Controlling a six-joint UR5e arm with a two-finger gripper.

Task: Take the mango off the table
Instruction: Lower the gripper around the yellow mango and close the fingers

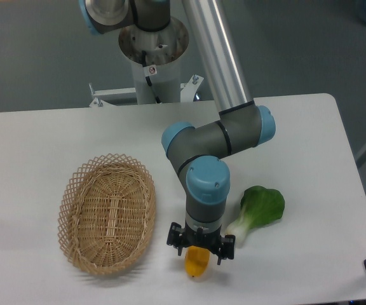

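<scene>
Mango (197, 264) on table (30, 140), directly beneath tool (200, 249), fingers apart, straddling its upper end

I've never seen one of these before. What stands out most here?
The big grey and blue arm reaches down over the middle of the white table, its end effector right above a yellow mango near the front edge. To the left lies an empty wicker basket; to the right, a leafy green vegetable.
</scene>
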